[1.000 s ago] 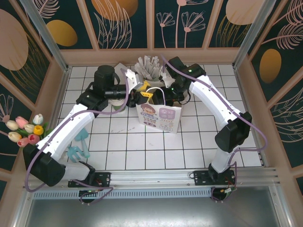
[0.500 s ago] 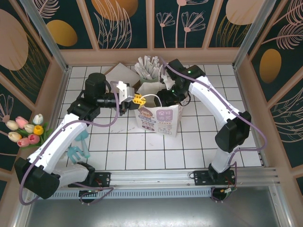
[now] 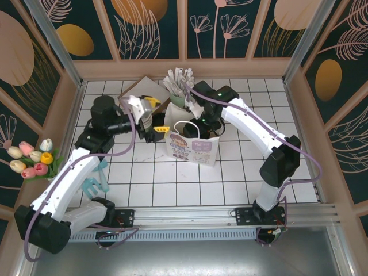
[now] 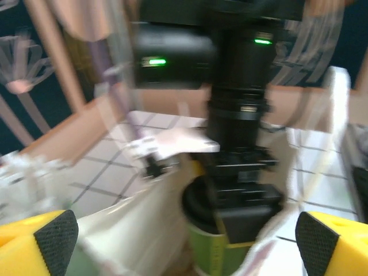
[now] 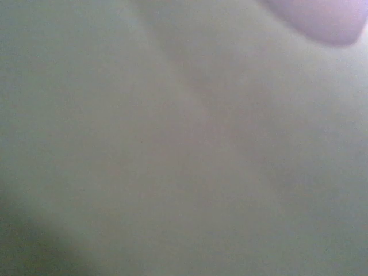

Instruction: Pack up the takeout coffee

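My left gripper (image 3: 154, 117) gapes wide and empty beside the paper bag (image 3: 192, 150). The takeout coffee (image 4: 199, 208) stands inside it, under my right gripper (image 3: 199, 122), whose grip I cannot make out.

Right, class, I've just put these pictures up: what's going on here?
Two robot arms are packing a takeout coffee into a white paper bag. The coffee stands inside the bag, with the right gripper reaching in at it; whether that gripper grips anything is unclear. The left gripper hangs open and empty beside the bag.
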